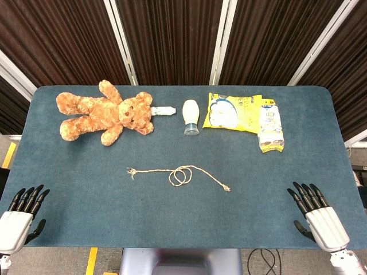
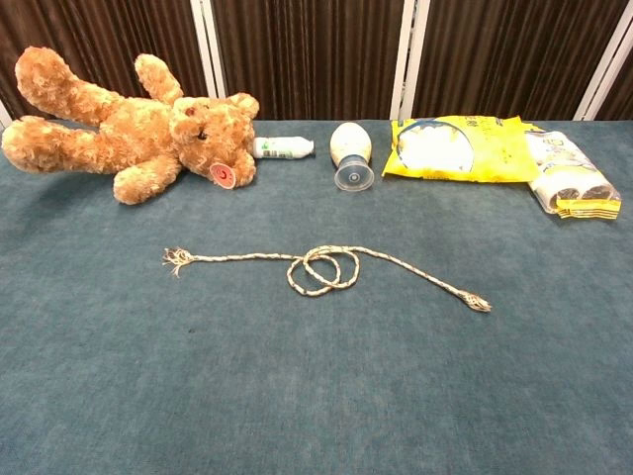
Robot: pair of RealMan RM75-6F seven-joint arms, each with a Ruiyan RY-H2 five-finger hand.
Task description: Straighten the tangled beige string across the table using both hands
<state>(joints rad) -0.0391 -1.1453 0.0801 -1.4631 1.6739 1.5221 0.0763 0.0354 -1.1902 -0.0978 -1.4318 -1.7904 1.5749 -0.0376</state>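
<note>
Behind the looped string [image 1: 179, 173], teddy bear [image 1: 105, 112], bottle [image 1: 191, 117], snack packs [image 1: 234, 112]; both hands [image 1: 22, 217] [image 1: 319, 217] empty, fingers spread

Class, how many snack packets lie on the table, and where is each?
2: a yellow packet at the far right of the table, and a smaller packet beside it, further right, their edges meeting. None seems hidden.

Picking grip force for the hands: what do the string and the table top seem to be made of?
String: looks like twisted natural fibre, matte beige; plied strands show and one end is frayed. Table top: seems a dark blue felt or carpet-like cover, with a fuzzy matte surface.
</note>
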